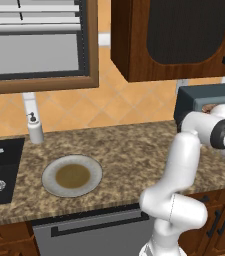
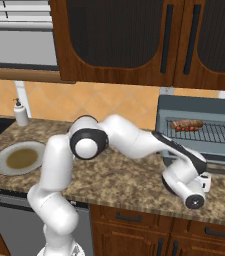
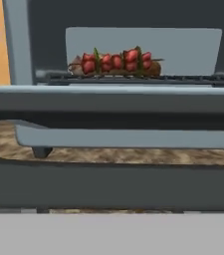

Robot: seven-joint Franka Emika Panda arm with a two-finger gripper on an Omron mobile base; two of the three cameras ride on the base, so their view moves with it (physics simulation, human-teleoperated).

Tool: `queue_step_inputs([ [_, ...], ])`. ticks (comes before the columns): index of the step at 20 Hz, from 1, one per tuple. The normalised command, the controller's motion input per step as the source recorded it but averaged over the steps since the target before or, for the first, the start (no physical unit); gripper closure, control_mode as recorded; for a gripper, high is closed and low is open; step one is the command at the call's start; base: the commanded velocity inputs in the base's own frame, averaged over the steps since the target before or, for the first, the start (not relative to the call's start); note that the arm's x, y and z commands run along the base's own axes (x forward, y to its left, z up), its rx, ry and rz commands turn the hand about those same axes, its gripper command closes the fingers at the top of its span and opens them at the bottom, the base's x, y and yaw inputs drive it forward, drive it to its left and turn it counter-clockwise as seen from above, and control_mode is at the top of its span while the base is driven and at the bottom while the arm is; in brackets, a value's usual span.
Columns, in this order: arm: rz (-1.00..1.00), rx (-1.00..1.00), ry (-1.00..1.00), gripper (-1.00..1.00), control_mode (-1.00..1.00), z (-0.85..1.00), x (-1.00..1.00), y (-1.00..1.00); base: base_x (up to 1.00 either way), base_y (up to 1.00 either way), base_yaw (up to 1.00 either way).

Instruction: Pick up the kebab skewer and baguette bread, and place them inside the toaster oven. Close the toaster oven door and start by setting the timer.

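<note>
Lying on the wire rack (image 2: 204, 133) inside the toaster oven (image 2: 199, 107), the kebab skewer (image 2: 185, 128) shows as a row of bright red chunks with thin green bits between them. The baguette bread (image 2: 187, 123) sits right against it, a brownish oblong loaf just behind the red pieces. In the hand view the skewer (image 3: 116, 61) spans the middle of the rack, with the loaf's brown end (image 3: 154, 68) peeking past its right side.

The toaster oven is a boxy grey-blue unit on the speckled worktop (image 2: 119, 180). The toaster oven door (image 3: 108, 187) hangs folded down in front, its horizontal bar handle (image 3: 128, 138) close before the hand camera.

The jaws cannot be made out in any view; by the record they stand spread wide, and nothing is seen held between them. The hand (image 2: 186, 187) hangs low just in front of the dropped door.

Well to the left on the worktop rests a round plate (image 1: 72, 175), with a soap dispenser (image 1: 34, 128) near the dark sink (image 1: 1, 170).
</note>
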Motion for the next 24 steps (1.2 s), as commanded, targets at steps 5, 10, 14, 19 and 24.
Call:
queue_step_inputs([
  [5, 0.00, 0.01, -0.03, -1.00, -1.00, 0.60, 0.35, 0.00, 0.00, 0.00, 0.00],
  [10, 0.00, 0.01, -0.03, -1.00, -1.00, 0.62, 0.37, 0.00, 0.00, 0.00, 0.00],
  [14, 0.00, 0.01, -0.02, -1.00, -1.00, 0.53, 0.37, 0.00, 0.00, 0.00, 0.00],
  [19, 0.00, 0.01, -0.02, -1.00, -1.00, 0.44, 0.35, -0.01, 0.00, 0.00, 0.00],
  [24, 0.00, 0.01, -0.01, -1.00, -1.00, 0.38, 0.36, -0.01, 0.00, 0.00, 0.00],
])
